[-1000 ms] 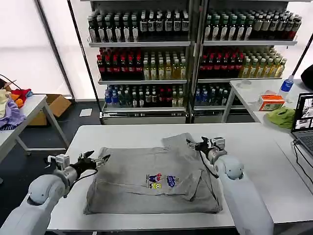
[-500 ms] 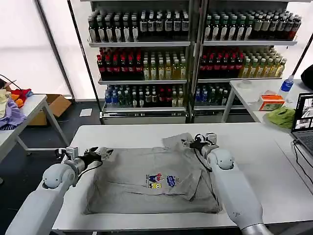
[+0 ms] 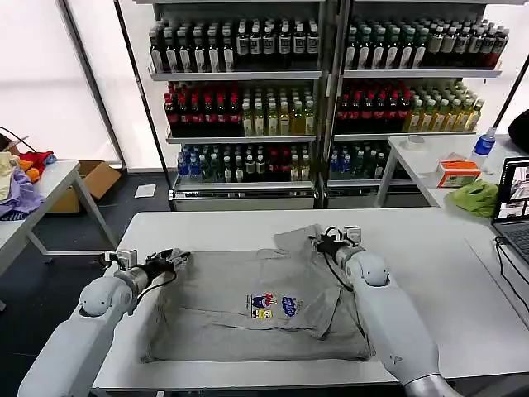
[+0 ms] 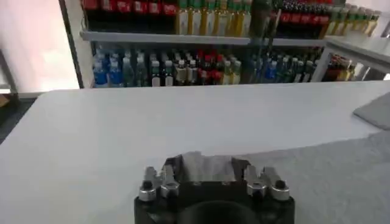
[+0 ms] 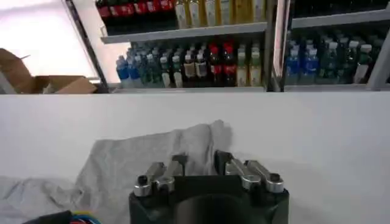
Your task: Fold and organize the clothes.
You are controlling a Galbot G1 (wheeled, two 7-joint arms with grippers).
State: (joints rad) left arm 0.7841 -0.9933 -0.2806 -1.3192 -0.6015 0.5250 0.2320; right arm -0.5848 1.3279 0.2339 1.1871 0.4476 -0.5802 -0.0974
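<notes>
The light grey short-sleeved shirt [image 3: 264, 302] is soft, matt cloth, lightly creased. It lies on a smooth, matt white table [image 3: 430, 240]. Both arms' rounded white shells look like glossy plastic, with black matt gripper bodies.

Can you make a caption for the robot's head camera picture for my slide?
Both grippers, left and right, reach the far corners of a grey shirt spread on a white table.

Bottle shelves [image 3: 318, 91] behind white table [image 3: 446, 265]; cardboard box [image 3: 92, 178] on floor.
</notes>
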